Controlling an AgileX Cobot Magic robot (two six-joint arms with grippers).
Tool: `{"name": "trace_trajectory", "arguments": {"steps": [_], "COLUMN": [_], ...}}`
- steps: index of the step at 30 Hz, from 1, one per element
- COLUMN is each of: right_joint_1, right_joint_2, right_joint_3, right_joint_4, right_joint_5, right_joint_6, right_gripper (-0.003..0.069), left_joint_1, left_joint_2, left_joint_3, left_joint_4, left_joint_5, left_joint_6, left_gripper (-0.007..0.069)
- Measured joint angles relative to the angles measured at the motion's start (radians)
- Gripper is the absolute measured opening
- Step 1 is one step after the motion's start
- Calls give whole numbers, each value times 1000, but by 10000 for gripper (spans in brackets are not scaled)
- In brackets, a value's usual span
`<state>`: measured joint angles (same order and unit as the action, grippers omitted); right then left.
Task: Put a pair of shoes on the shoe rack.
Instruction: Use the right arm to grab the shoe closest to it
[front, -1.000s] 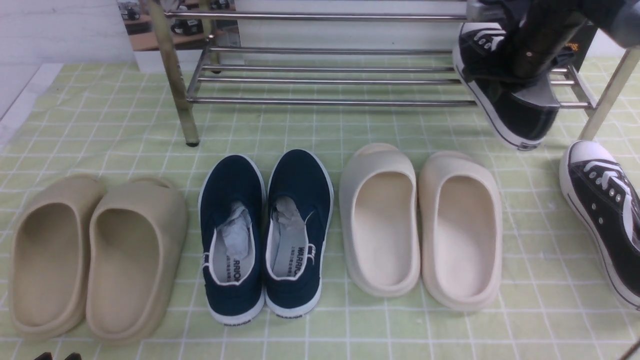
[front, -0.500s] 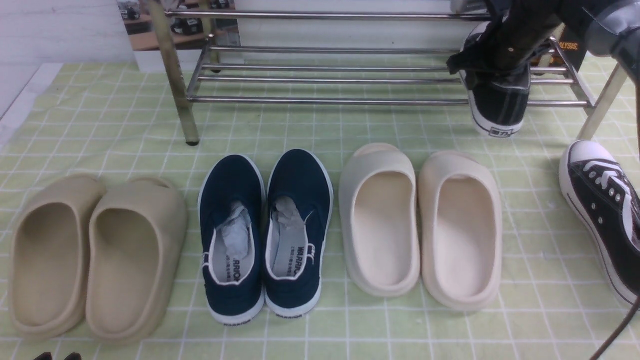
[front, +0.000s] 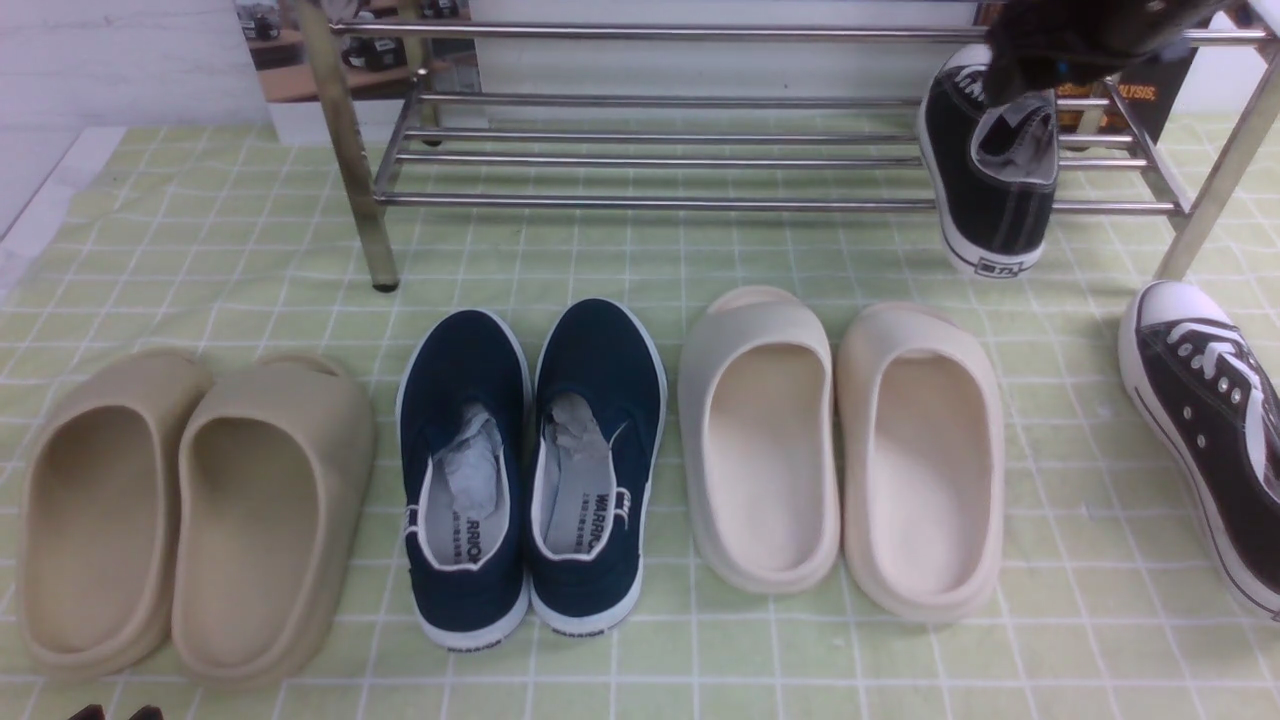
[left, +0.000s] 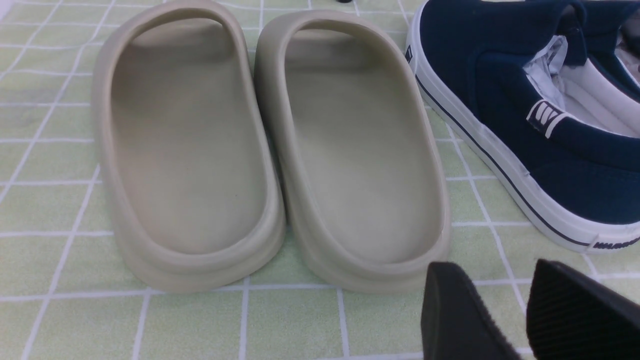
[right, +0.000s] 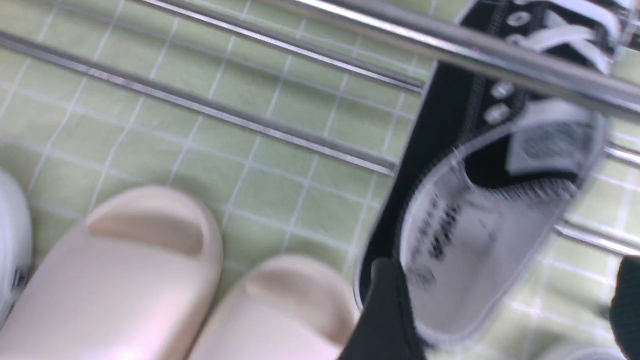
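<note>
Where the front view's top edge is cutting off your right arm, you are seeing only a dark mass above the shoe rack (front: 650, 201). The wrist view, itself blurring, is showing the right gripper (right: 505, 270) standing wide apart and grasping nothing, with the heel of the first sneaker (front: 990, 190) lying beneath the gap. That sneaker is sitting on the lower tier at the rack's right end. Its long axis is running front to back, toe pointing away from the robot, heel overhanging the front bar, and its toe end is partly hiding behind the arm. The second sneaker (front: 1215, 420) is lying on the desk (front: 150, 250) at the far right, toe near the rack's right front leg and pointing away and slightly left, its heel and outer side being cropped by the frame. Your left gripper (left: 495, 280) is hovering parted and empty near the tan slides (left: 350, 165), only its fingertips showing.
</note>
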<state>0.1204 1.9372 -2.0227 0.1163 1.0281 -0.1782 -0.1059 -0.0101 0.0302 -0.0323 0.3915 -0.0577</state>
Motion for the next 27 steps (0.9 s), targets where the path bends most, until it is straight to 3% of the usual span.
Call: {"name": "trace_trajectory", "arguments": {"steps": [3,9,13,17,22,24,25,26,27], "right_joint_1": [0,-77,-139,-155,-159,-160,-160,-158,-157], "right_joint_2": [-105,-205,-193,-183,-82,-56,-55,-45,-45], "right_joint_3": [105,384,601,719,777,773,773,773,772], "right_joint_4": [-39,-139,-154,-175,-211,-210,-207,-201,-198], "right_joint_5": [35,194,181,64,-68,-77,-79,-85,-85], "right_joint_6": [20,199,238,248,272,278,278,279,279], "right_gripper": [557,554,553,533,393,282,282,189,178], "left_joint_1": [0,0,0,0,0,0,0,0,0], "left_joint_2": [0,0,0,0,0,0,0,0,0], "left_joint_3": [0,0,0,0,0,0,0,0,0], "left_joint_4": [0,0,0,0,0,0,0,0,0], "left_joint_5": [0,0,0,0,0,0,0,0,0], "left_joint_6": [0,0,0,0,0,0,0,0,0], "left_gripper": [239,239,239,239,239,239,239,239,239]}}
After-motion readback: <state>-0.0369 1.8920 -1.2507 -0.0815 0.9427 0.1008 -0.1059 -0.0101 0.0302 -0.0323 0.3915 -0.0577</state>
